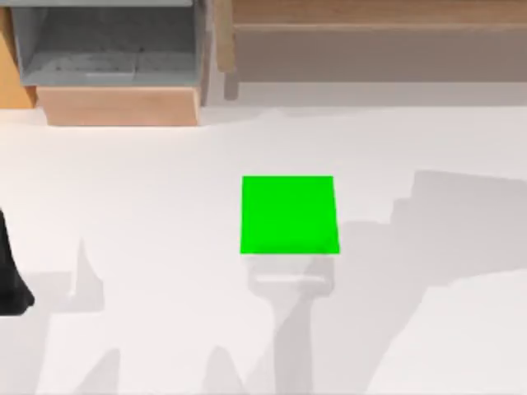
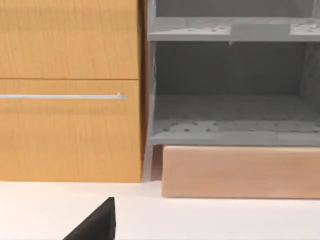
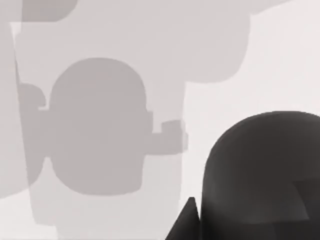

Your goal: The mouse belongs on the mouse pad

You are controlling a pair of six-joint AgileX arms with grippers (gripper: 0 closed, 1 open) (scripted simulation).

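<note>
The mouse pad [image 1: 288, 214] is a flat bright green square lying bare near the middle of the white table. In the right wrist view a dark grey rounded shape [image 3: 260, 170] sits very close to the camera, above the table. A black part of my right gripper [image 3: 187, 222] is beside it. I cannot tell whether that shape is the mouse. My left arm [image 1: 10, 280] is parked at the table's left edge, and a black corner of my left gripper [image 2: 95, 227] faces the cabinets.
At the back left stand an orange wooden cabinet [image 2: 70, 90] and a grey open shelf unit [image 1: 107, 41] on a wooden base. A wooden ledge [image 1: 370, 33] runs along the back right. Arm shadows fall on the table below and right of the pad.
</note>
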